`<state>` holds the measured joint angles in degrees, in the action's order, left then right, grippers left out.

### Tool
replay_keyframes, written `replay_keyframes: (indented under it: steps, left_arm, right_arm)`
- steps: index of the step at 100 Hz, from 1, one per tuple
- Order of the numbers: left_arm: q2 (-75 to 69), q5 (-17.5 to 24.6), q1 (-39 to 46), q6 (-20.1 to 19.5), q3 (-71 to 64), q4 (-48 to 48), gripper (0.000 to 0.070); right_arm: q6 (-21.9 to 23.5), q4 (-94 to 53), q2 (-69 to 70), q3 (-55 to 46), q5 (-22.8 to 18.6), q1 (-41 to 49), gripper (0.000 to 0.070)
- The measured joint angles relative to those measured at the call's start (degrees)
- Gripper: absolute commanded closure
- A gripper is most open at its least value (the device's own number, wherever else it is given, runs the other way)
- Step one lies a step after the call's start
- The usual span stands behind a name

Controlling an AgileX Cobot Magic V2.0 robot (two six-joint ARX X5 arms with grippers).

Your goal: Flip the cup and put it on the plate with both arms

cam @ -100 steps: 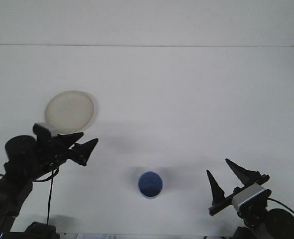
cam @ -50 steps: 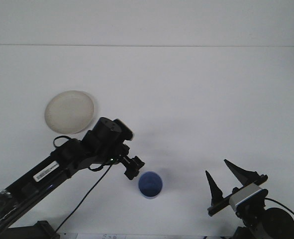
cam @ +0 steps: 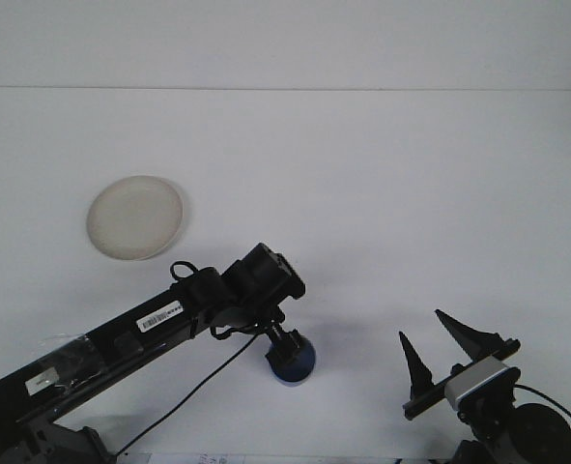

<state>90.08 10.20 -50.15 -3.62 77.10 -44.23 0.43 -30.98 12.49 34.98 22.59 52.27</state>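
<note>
The left gripper (cam: 287, 345) is down on the cup (cam: 295, 362); whether it's clenched, I cannot tell. Right gripper (cam: 438, 340) waits open. Next: grip, turn, carry toward the plate (cam: 135, 217) at ten o'clock.

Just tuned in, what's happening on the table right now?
The left arm is stretched out over the blue cup near the front of the table, its left gripper down at the cup's rim; a grasp can't be confirmed. The right gripper waits open at the lower right. The white plate sits bare at the far left.
</note>
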Motion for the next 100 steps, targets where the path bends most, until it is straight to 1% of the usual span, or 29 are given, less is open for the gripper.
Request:
replay_keyframes:
  steps: [24, 42, 48, 50, 56, 73, 78, 81, 83, 100]
  left_arm:
    - [0.33, 0.00, -0.72, -1.09, 0.11, -0.07, 0.0157]
    - [3.98, 0.00, -0.76, -1.46, 0.22, -0.59, 0.0157]
    - [5.09, 0.00, -0.83, -1.60, 0.22, -0.96, 0.0173]
    - [5.40, 0.00, -0.94, -1.62, 0.22, -1.03, 0.0188]
    - [5.97, 0.00, -1.16, -1.66, 0.22, -1.31, 0.0272]
    - [6.23, 0.00, -1.68, -2.16, 0.22, -3.08, 0.0580]
    - [6.23, 0.00, -1.88, -2.49, 0.22, -3.34, 0.0655]
    - [6.23, 0.00, -2.01, -2.58, 0.22, -3.58, 0.0688]
    - [6.23, 0.00, -2.08, -2.69, 0.22, -3.85, 0.0697]
    - [6.23, -0.15, -2.16, -3.34, 0.70, -5.51, 0.0695]
  right_arm:
    - [-0.02, 0.00, 0.00, 0.00, 0.07, 0.00, 0.0260]
    - [-0.02, 0.00, 0.00, 0.00, 0.15, 0.00, 0.0260]
    - [-0.02, 0.00, 0.00, 0.00, 0.15, 0.00, 0.0260]
    - [-0.02, 0.00, 0.00, 0.00, 0.15, 0.02, 0.0260]
    - [-0.02, 0.00, 0.00, 0.00, 0.15, 0.02, 0.0260]
    - [-0.02, 0.00, 0.00, 0.00, 0.15, 0.02, 0.0260]
    - [-0.02, 0.00, 0.00, 0.00, 0.15, 0.02, 0.0260]
    - [-0.02, 0.00, 0.00, 0.00, 0.15, 0.02, 0.0260]
    - [-0.02, 0.00, 0.00, 0.00, 0.15, 0.02, 0.0260]
    - [-0.02, 0.02, 0.00, 0.00, 0.15, 0.00, 0.0260]
